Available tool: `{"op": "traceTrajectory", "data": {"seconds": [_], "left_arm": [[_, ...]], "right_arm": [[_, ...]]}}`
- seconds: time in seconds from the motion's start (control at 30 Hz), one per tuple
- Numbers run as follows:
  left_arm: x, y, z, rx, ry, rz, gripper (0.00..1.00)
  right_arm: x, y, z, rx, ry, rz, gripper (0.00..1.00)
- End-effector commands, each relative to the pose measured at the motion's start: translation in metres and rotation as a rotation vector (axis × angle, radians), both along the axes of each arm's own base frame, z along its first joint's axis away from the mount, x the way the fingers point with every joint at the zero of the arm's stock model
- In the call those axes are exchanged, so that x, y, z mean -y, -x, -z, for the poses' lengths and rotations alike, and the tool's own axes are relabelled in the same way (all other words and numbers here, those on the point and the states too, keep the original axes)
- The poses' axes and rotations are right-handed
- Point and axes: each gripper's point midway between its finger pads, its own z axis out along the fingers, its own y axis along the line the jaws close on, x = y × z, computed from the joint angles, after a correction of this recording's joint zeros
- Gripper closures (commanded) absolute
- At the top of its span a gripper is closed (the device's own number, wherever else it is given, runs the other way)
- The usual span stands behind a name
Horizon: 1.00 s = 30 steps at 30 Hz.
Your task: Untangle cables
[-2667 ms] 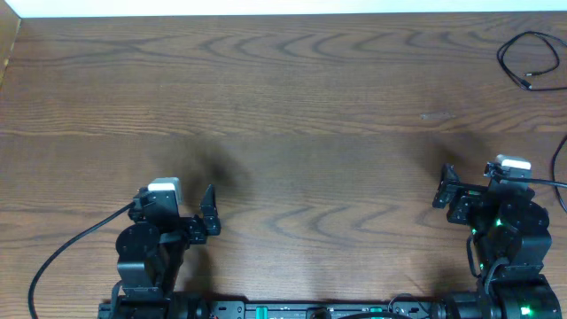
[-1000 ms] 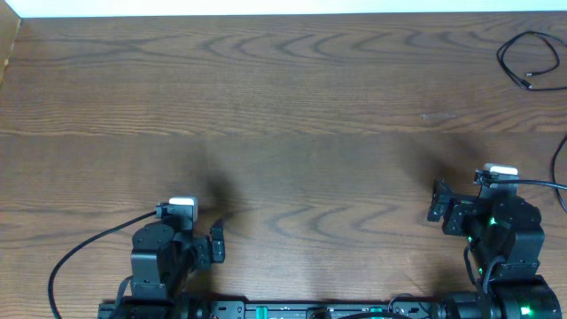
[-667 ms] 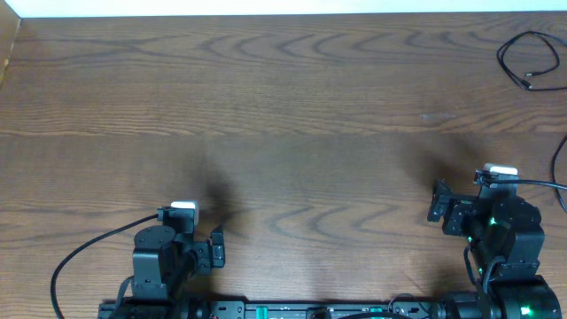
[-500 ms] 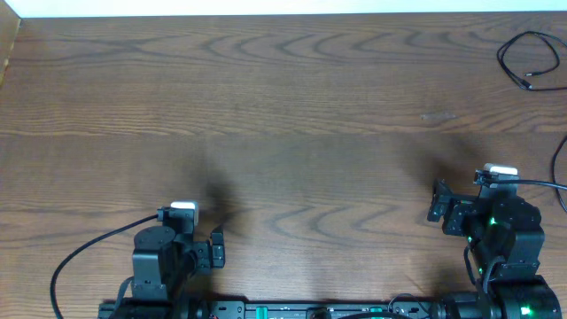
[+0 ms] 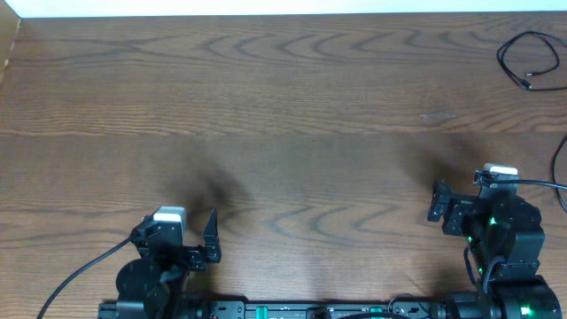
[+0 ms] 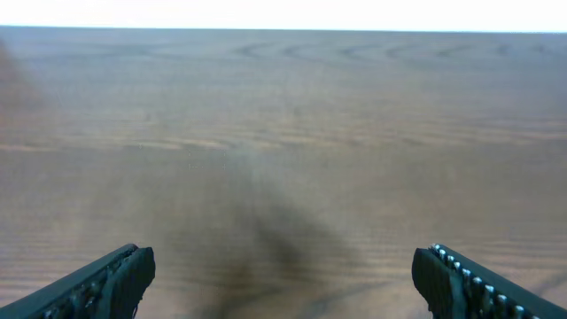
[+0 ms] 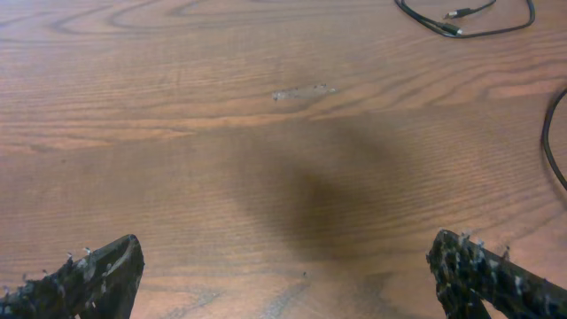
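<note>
One thin black cable (image 5: 532,60) lies looped at the table's far right corner, its small plug end (image 5: 529,86) pointing inward. The right wrist view shows the same black cable (image 7: 496,29) along its top edge. No white cable shows in any view. My left gripper (image 6: 283,279) is open over bare wood at the front left, with nothing between its fingers (image 5: 211,232). My right gripper (image 7: 283,270) is open at the front right, well short of the black cable and holding nothing.
Another black cord (image 5: 556,168) curves in at the right table edge beside the right arm, seen also as a black cord (image 7: 547,133) in the right wrist view. A pale scuff (image 7: 303,91) marks the wood. The left arm's thick cable (image 5: 62,283) trails off to the front left.
The left arm has shifted slightly left and its wrist has swung, the visible finger now standing higher. The right arm and the cable have not moved.
</note>
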Motion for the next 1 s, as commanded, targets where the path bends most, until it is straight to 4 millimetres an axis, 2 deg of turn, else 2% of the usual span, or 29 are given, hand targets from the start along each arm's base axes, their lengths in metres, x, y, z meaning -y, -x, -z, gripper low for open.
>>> {"op": "traceTrajectory", "data": {"seconds": [0.0,0.17,0.27,0.43,0.8,0.97], "left_arm": [[-0.002,-0.001,-0.004,0.032,-0.015,-0.009,0.02],[-0.005,-0.001,-0.004,0.032,-0.015,-0.024,0.02],[-0.007,-0.003,0.003,0.017,-0.016,-0.036,0.02],[-0.011,-0.018,0.024,0.019,-0.016,-0.057,0.02],[-0.008,-0.053,0.052,0.131,-0.005,-0.044,0.02],[-0.009,-0.055,0.048,0.158,-0.005,-0.052,0.02]], "right_arm": [[0.000,0.000,0.002,-0.006,0.004,-0.003,0.01],[0.000,0.000,0.002,-0.006,0.004,-0.003,0.01],[0.000,0.000,0.002,-0.006,0.003,-0.003,0.01],[0.000,0.000,0.002,-0.006,0.004,-0.003,0.01],[0.000,0.000,0.002,-0.006,0.004,-0.003,0.01],[0.000,0.000,0.002,-0.006,0.004,-0.003,0.01]]}}
